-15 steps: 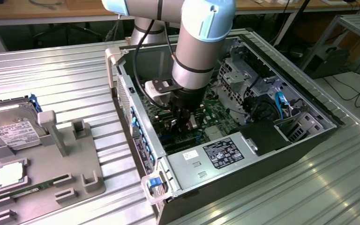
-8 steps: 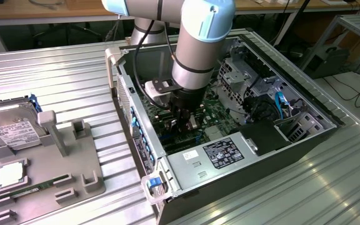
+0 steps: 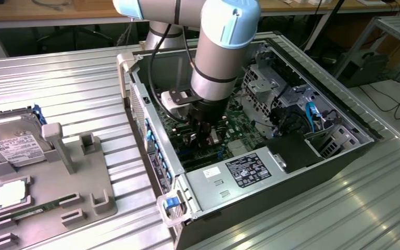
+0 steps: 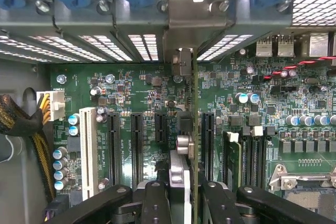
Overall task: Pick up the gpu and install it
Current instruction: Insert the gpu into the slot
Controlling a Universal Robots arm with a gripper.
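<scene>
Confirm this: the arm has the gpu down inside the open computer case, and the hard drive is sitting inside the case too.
Not quite. The gripper does hold the gpu edge-on over the motherboard inside the case. But the exterior view shows the hard drive outside it, on the grey holder at that view's left.

From high and well back, our exterior view looks down on the table [image 3: 61, 73] and open case [image 3: 339, 156], while our wrist view sits close above the motherboard [image 4: 142, 103], which both share.
</scene>
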